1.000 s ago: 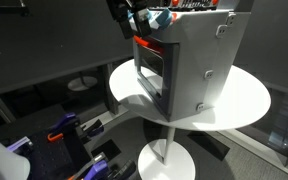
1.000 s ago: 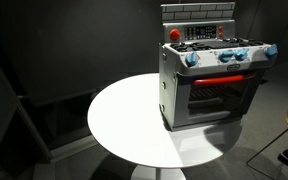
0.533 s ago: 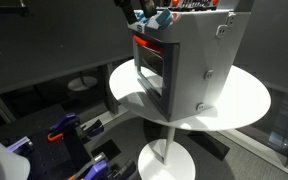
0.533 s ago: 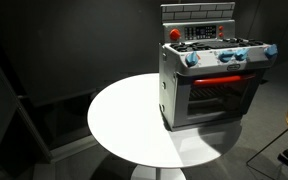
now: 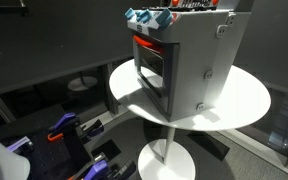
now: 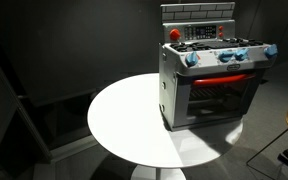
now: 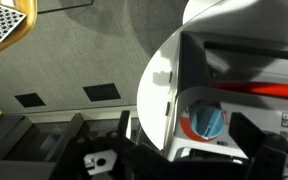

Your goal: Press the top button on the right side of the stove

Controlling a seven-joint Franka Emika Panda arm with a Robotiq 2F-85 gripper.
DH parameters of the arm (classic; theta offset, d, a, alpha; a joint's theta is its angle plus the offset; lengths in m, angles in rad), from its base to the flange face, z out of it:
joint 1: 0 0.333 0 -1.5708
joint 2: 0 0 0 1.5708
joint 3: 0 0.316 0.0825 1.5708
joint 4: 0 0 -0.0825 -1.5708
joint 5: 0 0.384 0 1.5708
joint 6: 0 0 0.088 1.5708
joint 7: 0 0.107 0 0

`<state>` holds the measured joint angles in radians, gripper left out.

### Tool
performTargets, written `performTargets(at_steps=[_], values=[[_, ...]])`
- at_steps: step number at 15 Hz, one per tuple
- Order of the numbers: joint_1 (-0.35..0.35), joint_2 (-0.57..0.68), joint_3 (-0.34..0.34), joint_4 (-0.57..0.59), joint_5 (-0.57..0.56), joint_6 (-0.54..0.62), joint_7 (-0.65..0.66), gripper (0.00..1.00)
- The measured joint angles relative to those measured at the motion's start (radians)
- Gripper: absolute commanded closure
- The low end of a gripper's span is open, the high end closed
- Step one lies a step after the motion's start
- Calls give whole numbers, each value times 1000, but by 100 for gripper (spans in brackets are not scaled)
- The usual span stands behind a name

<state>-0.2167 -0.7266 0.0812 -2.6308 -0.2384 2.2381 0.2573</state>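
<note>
In an exterior view nothing reaches over the stove (image 5: pixel 184 60) any more, but the press is likely not done yet. Grey and dark-doored, it stands at the surface's (image 6: pixel 124 120) edge in both exterior views. In the wrist view a blue knob (image 7: pixel 208 122) is close, and the fingers (image 7: pixel 125 135) are open.

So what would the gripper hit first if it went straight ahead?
Likely the stove, at the blue knob straight ahead of the gripper in the wrist view, though depth is unclear.

Round white pedestal table (image 6: pixel 124 125), grey toy stove (image 6: pixel 209 75) standing on its right side
</note>
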Motion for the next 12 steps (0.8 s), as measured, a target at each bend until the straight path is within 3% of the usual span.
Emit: performTargets(at_steps=[12], values=[[-2, 334, -3, 330, -4, 55, 112, 0]])
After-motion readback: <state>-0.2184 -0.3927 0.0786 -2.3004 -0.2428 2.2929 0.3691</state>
